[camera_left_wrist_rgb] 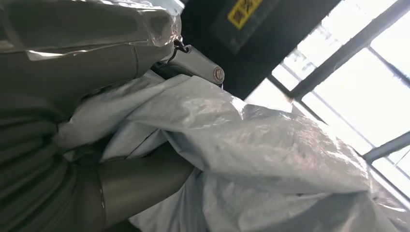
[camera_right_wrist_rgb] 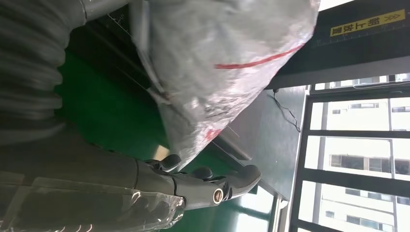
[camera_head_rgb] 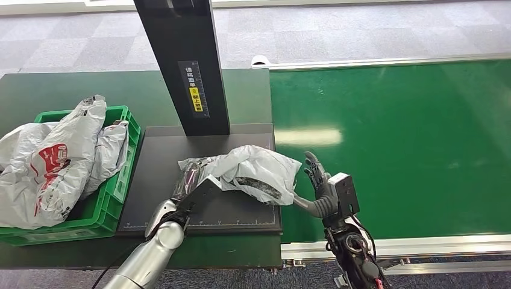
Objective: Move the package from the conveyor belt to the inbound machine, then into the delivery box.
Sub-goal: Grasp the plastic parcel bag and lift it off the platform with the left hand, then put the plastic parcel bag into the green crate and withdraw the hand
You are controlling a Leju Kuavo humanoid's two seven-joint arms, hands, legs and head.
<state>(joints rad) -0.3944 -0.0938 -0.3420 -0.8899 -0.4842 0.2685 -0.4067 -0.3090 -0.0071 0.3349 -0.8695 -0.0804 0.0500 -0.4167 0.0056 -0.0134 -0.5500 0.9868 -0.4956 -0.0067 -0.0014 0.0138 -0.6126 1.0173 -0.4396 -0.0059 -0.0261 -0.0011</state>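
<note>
The grey plastic package (camera_head_rgb: pixel 253 171) is held up crumpled above the black plate of the inbound machine (camera_head_rgb: pixel 163 180), in front of its dark post (camera_head_rgb: pixel 187 66). My left hand (camera_head_rgb: pixel 191 191) is at the package's left end; in the left wrist view the package (camera_left_wrist_rgb: pixel 270 154) folds in between the thumb (camera_left_wrist_rgb: pixel 145 179) and a finger (camera_left_wrist_rgb: pixel 196 63), so the hand grips it. My right hand (camera_head_rgb: pixel 318 180) stands just right of the package over the belt's edge, fingers spread and upright, thumb reaching toward the bag's right end. In the right wrist view the package (camera_right_wrist_rgb: pixel 212 53) hangs beyond the fingers (camera_right_wrist_rgb: pixel 193 186).
A green crate (camera_head_rgb: pixel 123 174) at the left holds several grey and white bags (camera_head_rgb: pixel 54 168). The green conveyor belt (camera_head_rgb: pixel 398 144) stretches to the right, with a metal rail (camera_head_rgb: pixel 422 245) along its near edge. A dark green tabletop (camera_head_rgb: pixel 72 90) surrounds the machine.
</note>
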